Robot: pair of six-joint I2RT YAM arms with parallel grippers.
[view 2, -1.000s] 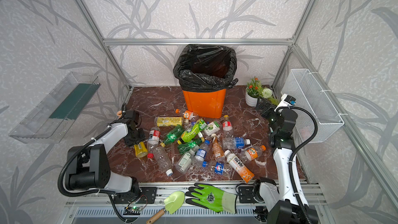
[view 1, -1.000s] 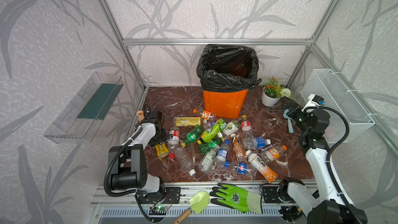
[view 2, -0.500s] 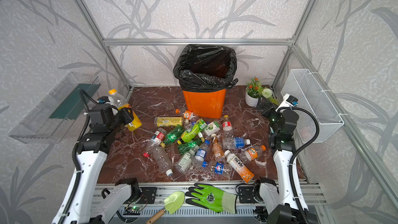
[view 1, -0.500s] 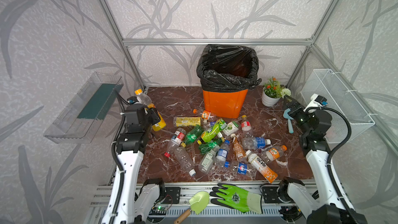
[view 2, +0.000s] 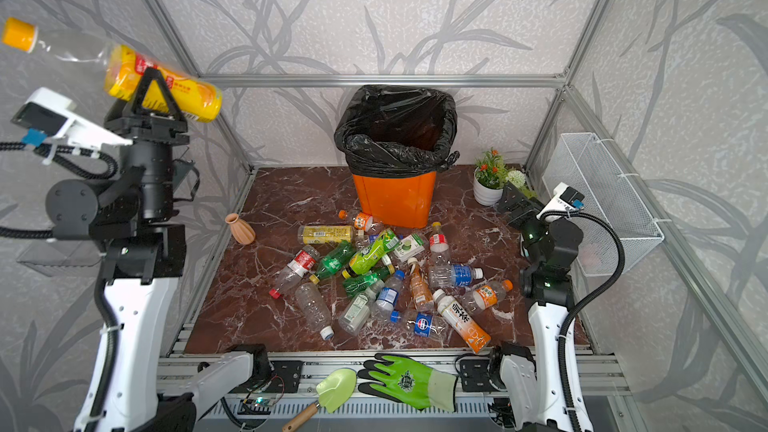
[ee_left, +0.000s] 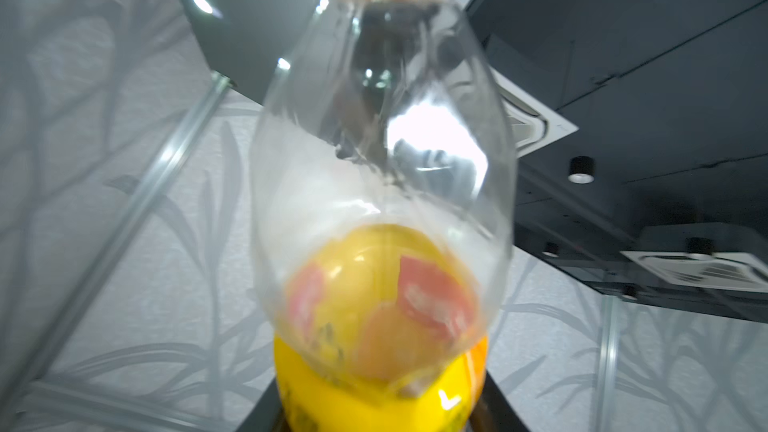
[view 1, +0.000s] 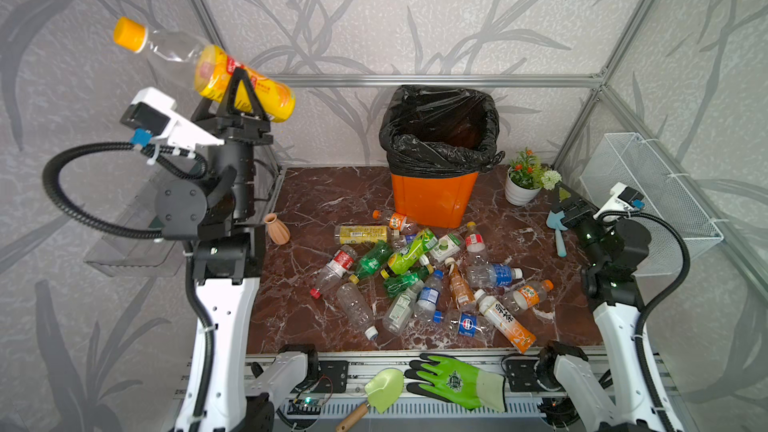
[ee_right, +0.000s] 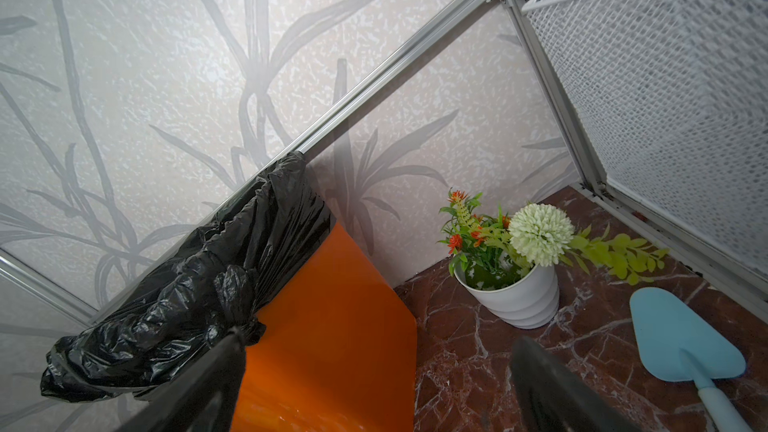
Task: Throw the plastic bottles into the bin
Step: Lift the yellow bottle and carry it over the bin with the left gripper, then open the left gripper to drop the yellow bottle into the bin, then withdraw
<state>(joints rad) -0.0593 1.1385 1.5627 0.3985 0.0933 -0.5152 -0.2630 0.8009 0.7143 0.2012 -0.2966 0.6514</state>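
Left gripper (view 1: pixel 240 86): high up by the left wall, fingers pointing upward, jaws pinching the held bottle (view 1: pixel 210 72) across its yellow label. The held bottle lies close to level, with its orange cap tilted up toward the left and its base toward the middle. The plastic above the label is clear. It is well apart from the bin, off to the bin's left. The left wrist view is filled by the held bottle (ee_left: pixel 382 184), which is blurred, with its cap at the frame's edge.

Floor, left edge: vase (view 1: pixel 277 229), upright, apart from the heap.

Floor, middle: bottles (view 1: pixel 417 280) in a loose heap just in front of the bin. All are on their sides, several touching or overlapping. Labels are red, blue, green, orange and yellow.

Bin (view 1: pixel 432 199): upright at the back wall, centre. The black liner is folded over the rim and the mouth is open. The contents cannot be made out in either top view.

Right of the bin: pot (view 1: pixel 519 195) with flowers, upright. Next to it a blue trowel (view 1: pixel 559 238) lies flat on the floor.

Right gripper (view 1: pixel 561 200): raised near the right wall, well above the blue trowel, jaws spread wide and empty. The right wrist view shows both fingers (ee_right: pixel 552 384) far apart, facing the bin and the pot.

Right wall: basket (view 1: pixel 660 189), beside the right arm.

Front rail: green trowel (view 1: pixel 384 384) and glove (view 1: pixel 457 382), side by side, off the floor slab.
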